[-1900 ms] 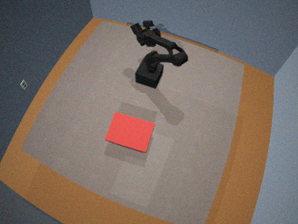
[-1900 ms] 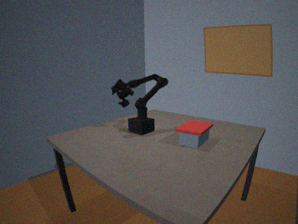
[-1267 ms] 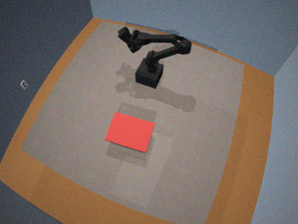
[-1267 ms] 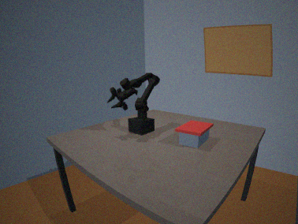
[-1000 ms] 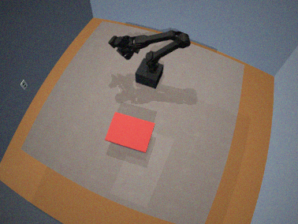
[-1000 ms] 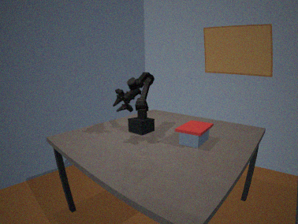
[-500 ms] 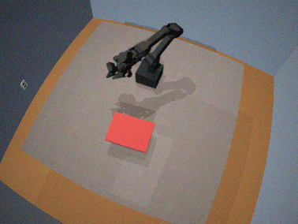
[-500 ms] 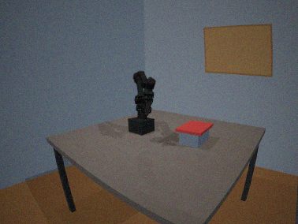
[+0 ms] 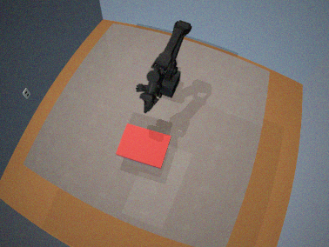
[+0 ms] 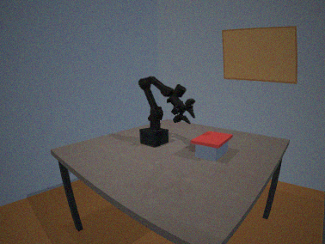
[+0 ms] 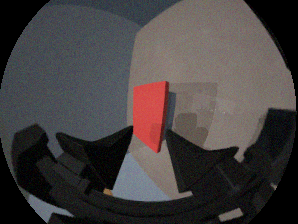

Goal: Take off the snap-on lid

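The red lid (image 9: 144, 148) (image 10: 212, 138) (image 11: 149, 107) lies flat on top of the storage box, covering it. The pale blue storage box (image 10: 211, 152) (image 11: 171, 107) stands on the table (image 9: 213, 174) (image 10: 150, 176) (image 11: 200, 50); the top view hides its walls under the lid. My gripper (image 9: 142, 101) (image 10: 191, 120) (image 11: 149, 130) is partly open, with nothing between its fingers. It hangs in the air above the level of the lid, on the robot-base side of the box, tilted down toward it. Neither finger touches the lid or the box.
The black robot base (image 9: 172, 86) (image 10: 154, 137) stands on the table behind the box. The arm rises from it and bends over toward the box. The arm's shadow falls across the table and onto one corner of the lid. An orange-brown board (image 10: 260, 54) hangs on the wall.
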You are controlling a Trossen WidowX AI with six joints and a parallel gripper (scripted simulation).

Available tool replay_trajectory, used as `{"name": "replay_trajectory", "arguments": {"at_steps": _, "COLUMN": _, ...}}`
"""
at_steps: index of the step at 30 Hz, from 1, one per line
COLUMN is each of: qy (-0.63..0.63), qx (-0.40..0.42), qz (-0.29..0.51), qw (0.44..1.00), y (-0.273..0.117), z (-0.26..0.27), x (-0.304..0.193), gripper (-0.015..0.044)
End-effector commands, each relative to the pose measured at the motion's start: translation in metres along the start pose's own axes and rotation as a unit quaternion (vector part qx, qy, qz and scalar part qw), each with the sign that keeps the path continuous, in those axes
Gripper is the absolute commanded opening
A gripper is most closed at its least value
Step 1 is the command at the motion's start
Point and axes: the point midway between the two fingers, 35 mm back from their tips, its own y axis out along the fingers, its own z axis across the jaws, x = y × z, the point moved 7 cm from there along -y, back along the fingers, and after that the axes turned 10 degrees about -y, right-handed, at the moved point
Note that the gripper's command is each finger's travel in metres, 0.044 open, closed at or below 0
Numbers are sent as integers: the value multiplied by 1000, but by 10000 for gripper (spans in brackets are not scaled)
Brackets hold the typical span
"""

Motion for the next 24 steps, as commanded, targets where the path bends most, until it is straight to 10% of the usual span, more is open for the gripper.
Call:
{"name": "replay_trajectory", "arguments": {"at_steps": 1, "qy": -25, "qx": 8, "qz": 37, "qw": 999, "y": 2, "z": 5, "x": -15, "gripper": 235}}
{"name": "replay_trajectory", "arguments": {"at_steps": 24, "qy": -24, "qx": 8, "qz": 38, "qw": 999, "y": 40, "z": -36, "x": -23, "gripper": 235}}
